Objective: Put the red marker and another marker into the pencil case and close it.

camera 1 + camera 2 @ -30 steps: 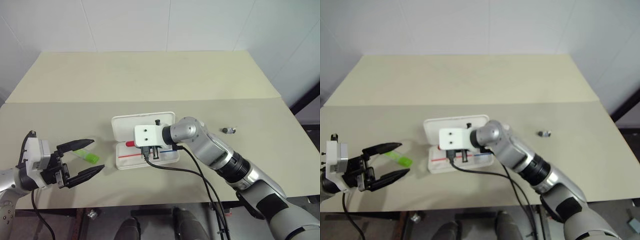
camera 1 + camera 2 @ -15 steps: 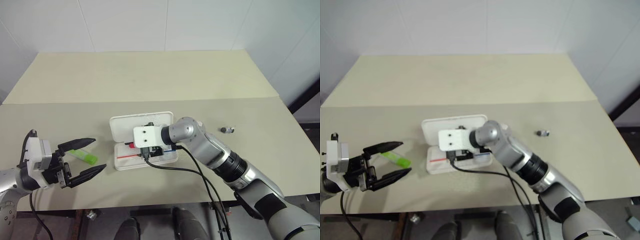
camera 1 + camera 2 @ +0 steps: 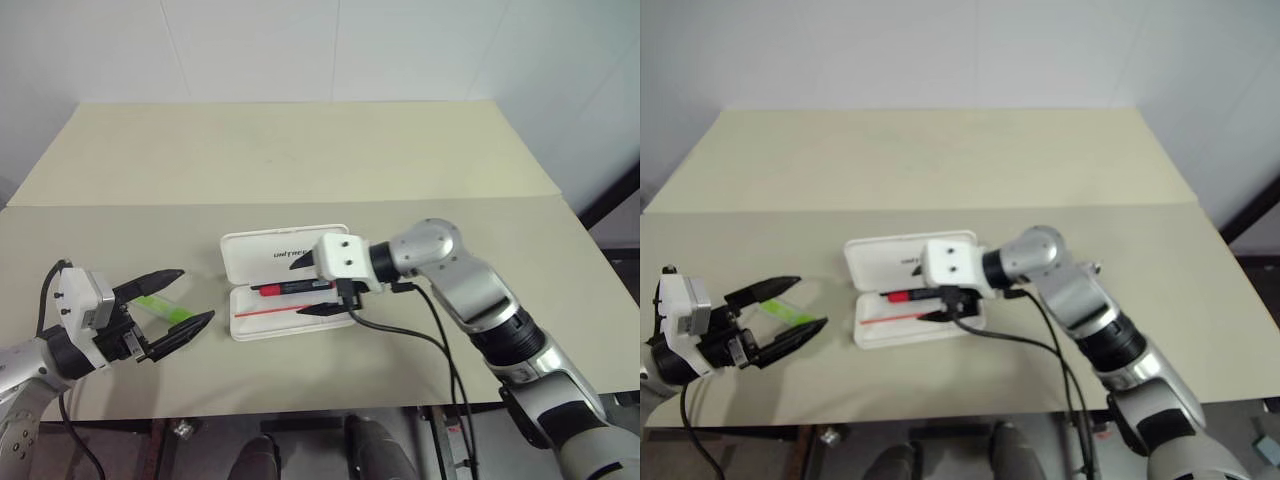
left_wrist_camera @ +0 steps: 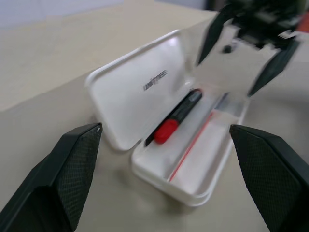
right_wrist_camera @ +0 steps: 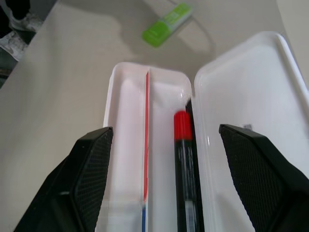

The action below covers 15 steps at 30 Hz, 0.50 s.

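Note:
The white pencil case [image 3: 262, 322] lies open in the middle of the table, its lid [image 3: 270, 252] folded back flat. The red marker [image 3: 292, 288] rests inside the tray along the hinge, with its red cap [image 5: 182, 124] toward the robot's left. My right gripper [image 3: 300, 288] hovers open just above the case, its fingers [image 5: 72, 193] astride the tray and touching nothing. The green marker [image 3: 165, 308] lies on the table left of the case. My left gripper [image 3: 197, 294] is open beside it, pointing toward the case [image 4: 145, 92], with nothing between its fingers [image 4: 63, 179].
A seam [image 3: 150, 205] runs across the table between its near and far halves. A black cable [image 3: 420, 345] hangs from the right wrist over the front edge. A small dark piece [image 3: 1095, 266] sits just behind the right forearm.
My right gripper has opened and let go of the red marker, which now lies in the case, then drawn back to the right. The left gripper has stayed in place, turning slightly.

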### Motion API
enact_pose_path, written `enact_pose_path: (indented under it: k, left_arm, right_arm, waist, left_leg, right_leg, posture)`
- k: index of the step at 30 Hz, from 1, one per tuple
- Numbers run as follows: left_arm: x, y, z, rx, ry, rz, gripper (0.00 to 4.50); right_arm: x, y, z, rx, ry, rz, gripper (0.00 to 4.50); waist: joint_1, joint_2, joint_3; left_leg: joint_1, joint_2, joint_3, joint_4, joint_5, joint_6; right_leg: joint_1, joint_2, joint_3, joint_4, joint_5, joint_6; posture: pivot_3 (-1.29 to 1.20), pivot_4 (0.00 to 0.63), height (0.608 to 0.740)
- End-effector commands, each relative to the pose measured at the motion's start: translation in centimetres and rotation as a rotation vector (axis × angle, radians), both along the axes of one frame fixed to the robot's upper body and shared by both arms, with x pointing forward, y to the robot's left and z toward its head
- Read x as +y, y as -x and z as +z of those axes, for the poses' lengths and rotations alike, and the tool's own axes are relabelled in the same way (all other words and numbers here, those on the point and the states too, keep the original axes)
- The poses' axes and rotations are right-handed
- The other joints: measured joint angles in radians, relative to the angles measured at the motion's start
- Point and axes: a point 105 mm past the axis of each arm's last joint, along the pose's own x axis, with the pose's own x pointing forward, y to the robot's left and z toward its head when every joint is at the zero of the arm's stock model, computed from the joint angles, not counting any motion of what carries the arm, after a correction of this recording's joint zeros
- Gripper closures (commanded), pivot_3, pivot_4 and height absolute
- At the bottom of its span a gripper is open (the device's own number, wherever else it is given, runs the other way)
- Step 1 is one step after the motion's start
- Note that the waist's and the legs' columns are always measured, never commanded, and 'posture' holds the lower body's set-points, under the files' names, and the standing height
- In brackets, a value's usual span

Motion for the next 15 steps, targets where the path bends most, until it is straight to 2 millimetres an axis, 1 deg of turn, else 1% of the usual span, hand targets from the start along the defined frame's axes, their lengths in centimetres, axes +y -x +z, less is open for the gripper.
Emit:
enact_pose_path:
  k: [1,7,9,11,12,14,15]
  left_arm:
    - [0.6,0.0,1.0,-0.034,0.015,0.120,0.00]
    - [0.5,-0.8,1.2,-0.045,0.129,0.304,0.00]
    - [0.2,-0.9,1.2,-0.041,0.159,0.343,0.00]
    - [0.4,-0.9,0.9,-0.015,0.176,0.386,0.00]
    - [0.3,-0.8,1.0,-0.013,0.170,0.379,0.00]
    - [-0.3,-0.3,1.6,-0.058,0.108,0.292,0.00]
    - [-0.5,0.0,1.6,-0.061,0.060,0.244,0.00]
  right_arm:
    - [-1.4,-0.1,1.8,-0.015,-0.140,0.037,0.03]
    - [-4.6,-1.1,2.6,0.032,-0.295,0.064,0.03]
    - [-5.7,-1.4,2.2,0.039,-0.293,0.070,0.03]
    - [-6.6,-2.0,1.5,0.032,-0.266,0.057,0.03]
    - [-6.9,-2.3,1.3,0.026,-0.256,0.047,0.03]
    - [-7.0,-2.7,1.2,0.017,-0.252,0.036,0.03]
    - [-7.0,-2.9,1.3,0.015,-0.258,0.034,0.03]
  waist:
    - [0.000,0.000,0.000]
    - [0.001,0.000,0.000]
    - [0.002,0.000,0.000]
    - [0.002,0.000,0.000]
    - [0.002,0.000,0.000]
    - [-0.001,0.000,0.000]
    - [-0.001,0.000,0.000]
  left_leg:
    - [0.000,0.000,0.000,0.000,0.000,0.000]
    - [0.001,0.002,0.000,0.001,0.000,0.000]
    - [0.001,0.002,0.000,0.002,0.000,0.000]
    - [0.002,0.002,0.000,0.002,0.000,0.000]
    - [0.003,0.002,0.000,0.002,0.000,0.000]
    - [0.003,0.002,0.000,0.002,0.000,0.000]
    - [0.003,0.003,0.001,0.002,0.000,0.000]
  right_leg:
    - [0.000,0.001,0.000,0.000,0.000,0.001]
    - [0.001,0.004,0.001,0.001,0.001,0.002]
    - [0.002,0.004,0.001,0.001,0.002,0.003]
    - [0.002,0.004,0.002,0.001,0.003,0.005]
    - [0.002,0.004,0.002,0.001,0.003,0.005]
    - [0.002,0.005,0.002,0.001,0.003,0.005]
    - [0.002,0.006,0.003,0.001,0.002,0.003]
  posture:
    - [0.00,0.150,0.740]
    - [0.00,0.150,0.740]
    - [0.00,0.150,0.740]
    - [0.00,0.150,0.740]
    - [0.00,0.150,0.740]
    - [0.00,0.150,0.740]
    - [0.00,0.150,0.740]
